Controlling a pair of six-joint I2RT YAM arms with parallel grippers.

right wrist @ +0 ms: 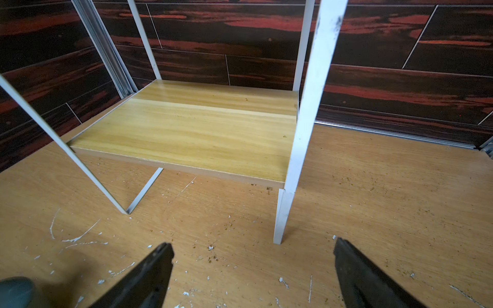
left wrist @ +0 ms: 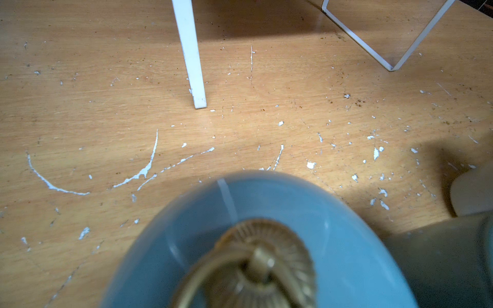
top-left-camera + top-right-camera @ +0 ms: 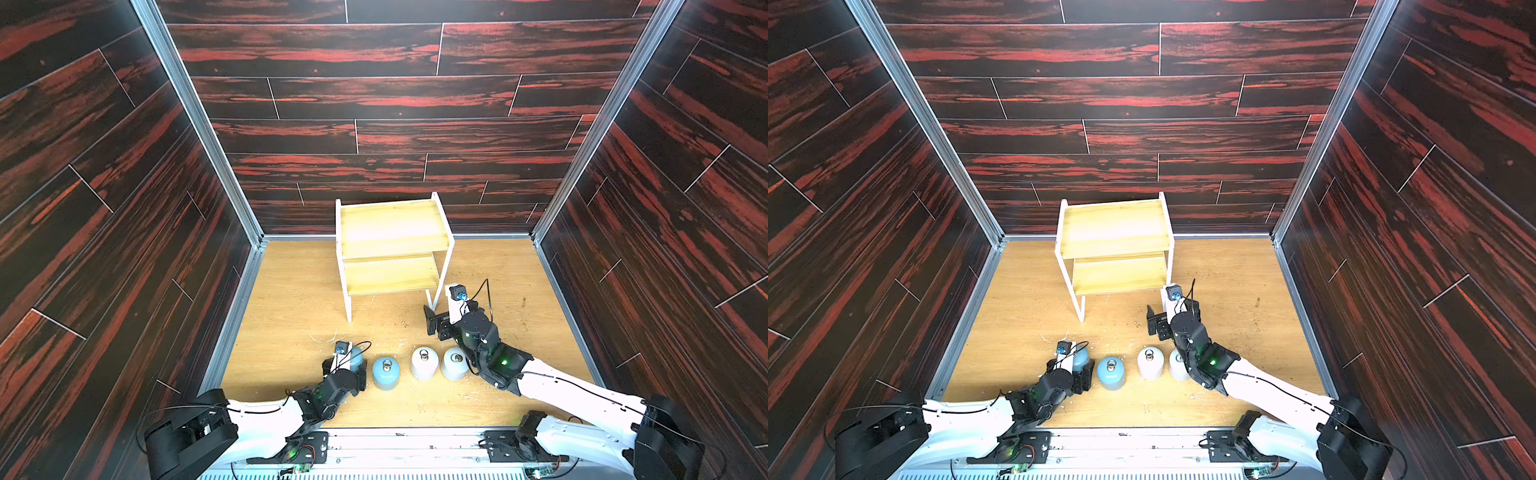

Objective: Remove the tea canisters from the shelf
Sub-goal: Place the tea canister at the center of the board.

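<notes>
tabletop [image 3: 291,299]: shelf [image 3: 390,232] bare, four tea canisters [image 3: 424,363] before it; left gripper [image 3: 345,366] clamps blue canister [image 3: 356,358], right gripper [image 3: 432,323] wide, empty.

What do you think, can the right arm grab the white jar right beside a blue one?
Probably yes. The right fingers are open and empty, and that white jar stands uncovered just nearer the robot. The other white jar sits close by the arm, so it might get bumped.

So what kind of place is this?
Probably a robot test cell, not a home: panel walls in metal framing, two arms mounted on a front rail, plus a shelf and four canisters on the scuffed floor.
</notes>
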